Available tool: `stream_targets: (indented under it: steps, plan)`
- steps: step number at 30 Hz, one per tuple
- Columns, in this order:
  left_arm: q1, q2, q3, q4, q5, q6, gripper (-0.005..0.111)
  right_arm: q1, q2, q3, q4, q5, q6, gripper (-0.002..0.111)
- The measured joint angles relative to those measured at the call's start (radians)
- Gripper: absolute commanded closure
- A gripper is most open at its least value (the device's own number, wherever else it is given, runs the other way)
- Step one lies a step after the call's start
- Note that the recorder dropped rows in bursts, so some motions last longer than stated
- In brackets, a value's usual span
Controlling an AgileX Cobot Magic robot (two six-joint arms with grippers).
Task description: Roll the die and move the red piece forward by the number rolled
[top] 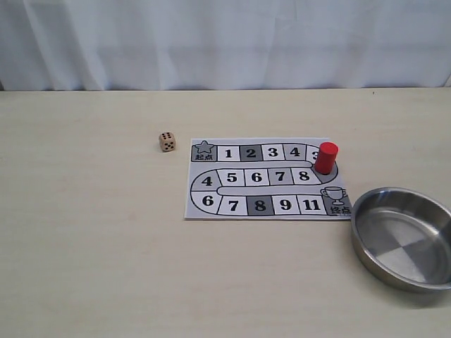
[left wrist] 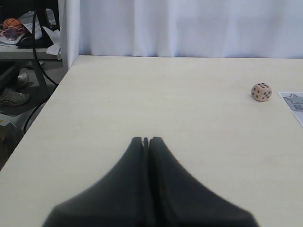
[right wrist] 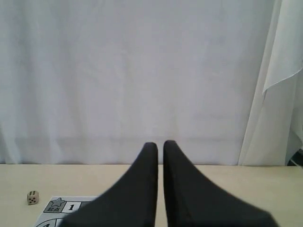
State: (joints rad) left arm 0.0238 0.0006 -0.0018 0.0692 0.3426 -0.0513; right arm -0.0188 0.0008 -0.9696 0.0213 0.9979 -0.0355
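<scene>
The steel bowl (top: 403,243), at 4 o'clock from the board (top: 201,190), runs off the exterior view's edge. The red piece (top: 326,157) covers its square and clips the numeral at its 9 o'clock side. The blurred fingers of the right gripper (right wrist: 160,144) hide most of the board, and the die (right wrist: 32,197) there is too small for its pips to be counted. The left wrist view crops the board to its star corner.

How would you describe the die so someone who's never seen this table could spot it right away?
Find the printed game board on the table. Just off its far left corner, by the star square, sits the die: a small tan cube with black pips, unlike the taller red piece.
</scene>
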Motion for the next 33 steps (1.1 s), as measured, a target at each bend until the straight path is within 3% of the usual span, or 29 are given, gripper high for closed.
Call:
stream_targets:
  steps: [7,20,33]
  plan:
    - [0.000,0.000,0.000,0.000,0.000,0.000,0.107,0.000,-0.001,0.132,-0.006,-0.174,0.000,0.104]
    - [0.000,0.000,0.000,0.000,0.000,0.000,0.107,0.000,0.003,0.610,0.005,-0.742,0.000,0.104]
    - [0.000,0.000,0.000,0.000,0.000,0.000,0.107,0.000,0.003,0.886,0.013,-0.931,-0.034,0.104]
